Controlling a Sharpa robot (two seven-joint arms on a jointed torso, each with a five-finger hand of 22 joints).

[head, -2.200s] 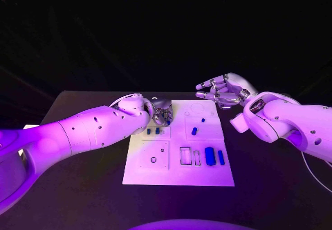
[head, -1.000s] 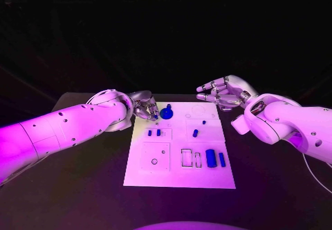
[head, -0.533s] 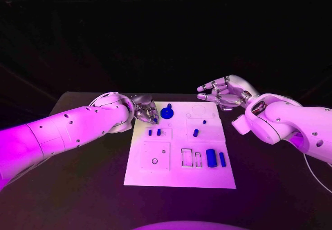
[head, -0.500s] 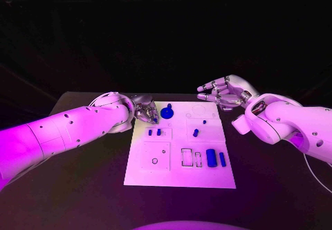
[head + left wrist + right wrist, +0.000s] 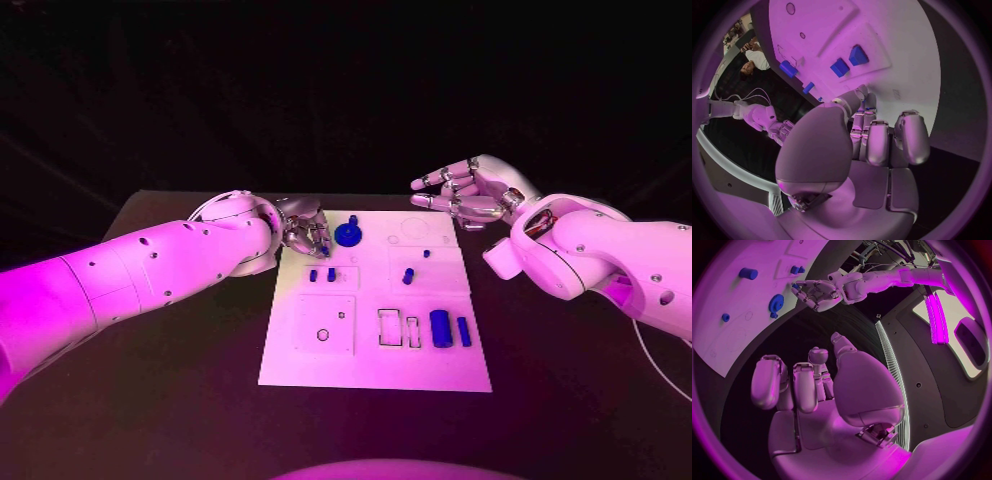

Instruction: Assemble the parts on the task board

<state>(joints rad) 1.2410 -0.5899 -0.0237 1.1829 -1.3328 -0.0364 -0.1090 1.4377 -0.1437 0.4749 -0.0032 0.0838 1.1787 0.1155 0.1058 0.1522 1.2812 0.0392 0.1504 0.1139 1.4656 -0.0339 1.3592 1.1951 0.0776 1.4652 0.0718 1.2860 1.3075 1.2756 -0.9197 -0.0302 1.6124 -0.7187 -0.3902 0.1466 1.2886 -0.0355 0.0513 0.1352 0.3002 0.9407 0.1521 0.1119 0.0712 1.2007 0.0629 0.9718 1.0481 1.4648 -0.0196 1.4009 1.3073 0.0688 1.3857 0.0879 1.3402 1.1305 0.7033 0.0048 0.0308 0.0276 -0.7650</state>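
Observation:
The white task board (image 5: 368, 355) lies in the middle of the table. A blue gear (image 5: 348, 237) sits near its far left corner, also seen from the right wrist as the gear (image 5: 776, 302). Two short blue pegs (image 5: 322, 275) stand nearer along the left side. Another blue piece (image 5: 408, 275) lies mid-board, and two blue blocks (image 5: 449, 329) lie at the near right. My left hand (image 5: 306, 236) hovers at the board's far left edge beside the gear, fingers curled in, a small blue piece likely held at their tips. My right hand (image 5: 464, 195) hangs beyond the far right corner, fingers apart, holding nothing.
The black table (image 5: 173, 380) runs wide on both sides of the board. My left forearm (image 5: 144, 270) crosses the table's left side and my right forearm (image 5: 606, 260) covers the right. Outlined recesses (image 5: 325, 325) mark the board's near half.
Since 2.2 s ago my left hand has drawn back from over the gear to the board's left edge, uncovering the gear. Over the last half second it barely moves. The right hand is still.

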